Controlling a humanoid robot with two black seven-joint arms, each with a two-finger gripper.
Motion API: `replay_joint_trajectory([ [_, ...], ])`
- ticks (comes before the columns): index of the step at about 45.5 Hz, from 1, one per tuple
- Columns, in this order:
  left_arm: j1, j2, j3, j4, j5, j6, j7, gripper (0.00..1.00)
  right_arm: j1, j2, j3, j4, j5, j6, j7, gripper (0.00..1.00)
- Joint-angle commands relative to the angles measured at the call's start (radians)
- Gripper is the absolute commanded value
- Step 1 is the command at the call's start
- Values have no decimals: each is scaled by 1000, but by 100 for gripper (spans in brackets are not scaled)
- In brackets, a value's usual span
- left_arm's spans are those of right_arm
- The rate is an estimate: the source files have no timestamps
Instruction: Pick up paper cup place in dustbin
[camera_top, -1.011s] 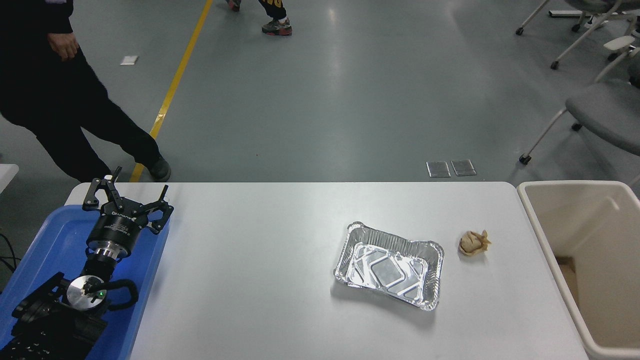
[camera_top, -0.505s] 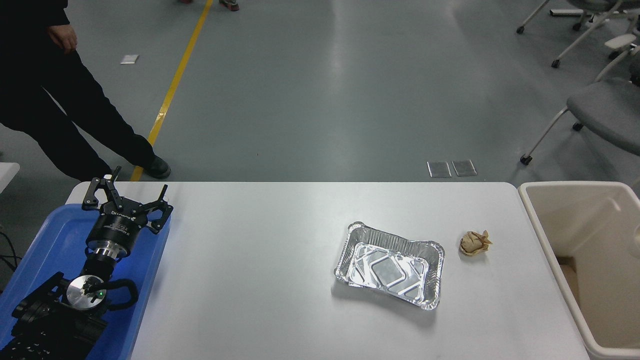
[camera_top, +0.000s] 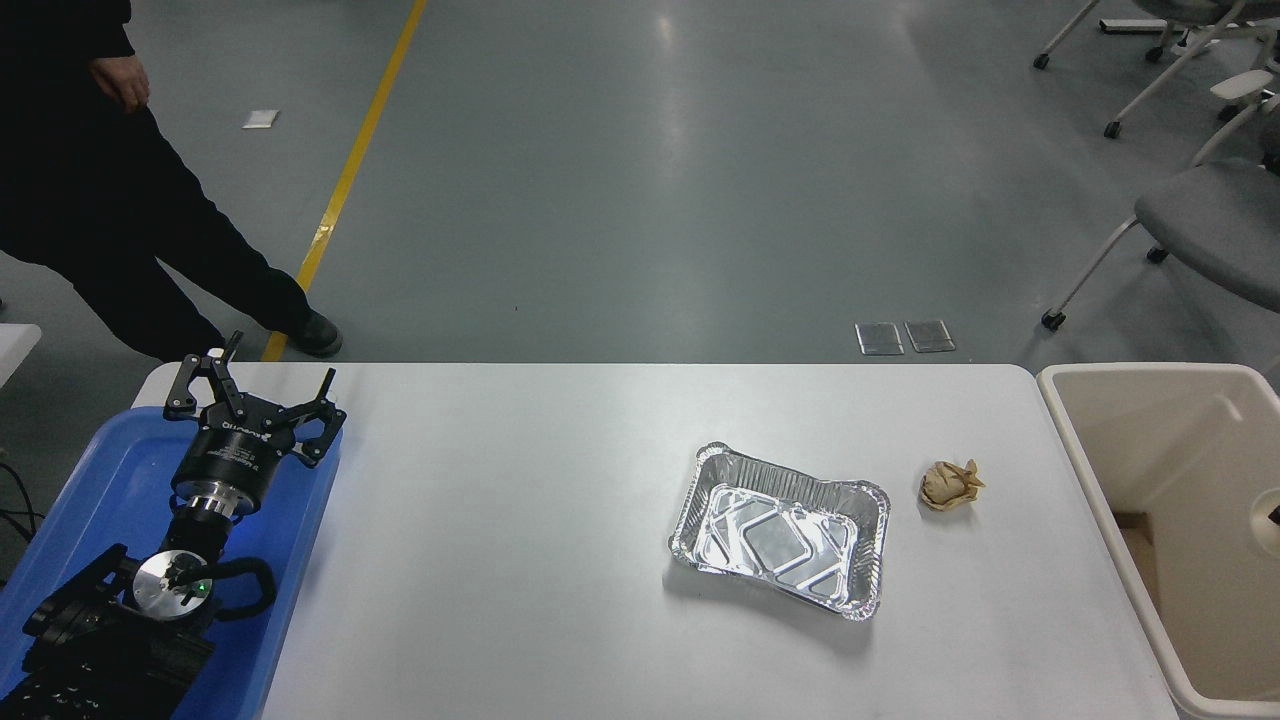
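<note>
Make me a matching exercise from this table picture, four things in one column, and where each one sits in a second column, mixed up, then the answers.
Things:
1. foil tray
2. crumpled brown paper wad
3. dustbin
4. left end effector

Places:
A. off the table's right end
B. over the far end of the blue tray
C. on the table, right of centre
D. on the table, between the foil tray and the dustbin

Pairs: 1-C, 2-D, 3-A, 4-B
</note>
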Motion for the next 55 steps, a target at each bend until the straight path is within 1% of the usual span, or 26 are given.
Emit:
replay_joint_trajectory([
  [1, 0, 0, 0, 0, 0, 0, 0, 99, -18, 6, 10, 5, 0, -120, -1, 82],
  [11, 0, 0, 0, 0, 0, 0, 0, 99, -4, 3, 10, 17, 2, -123, -1, 82],
  [16, 0, 0, 0, 0, 0, 0, 0, 99, 37, -17, 5, 71, 2, -123, -3, 82],
  [24, 0, 0, 0, 0, 0, 0, 0, 99, 187, -113, -37, 299, -15, -131, -4, 82],
  [29, -2, 0, 2, 0, 0, 0, 2, 99, 331, -159, -142, 459, -12, -129, -3, 82],
  [30, -2, 0, 3, 0, 0, 0, 2, 99, 361, -161, -166, 486, -12, -128, -3, 84],
  [33, -2, 0, 3, 0, 0, 0, 2, 99, 466, -158, -243, 560, -6, -120, -3, 98],
  [34, -2, 0, 3, 0, 0, 0, 2, 99, 503, -156, -270, 586, -1, -119, -3, 100],
  [41, -2, 0, 3, 0, 2, 0, 2, 99, 742, -149, -418, 821, 2, -106, -3, 100],
  [48, -2, 0, 3, 0, 2, 0, 2, 99, 922, -121, -542, 989, 2, -79, -3, 100],
  [52, -2, 0, 3, 0, 0, 0, 2, 99, 996, -86, -581, 1046, 3, -11, -3, 100],
  [55, -2, 0, 3, 0, 0, 0, 2, 99, 1062, -66, -604, 1075, 3, 80, -3, 100],
])
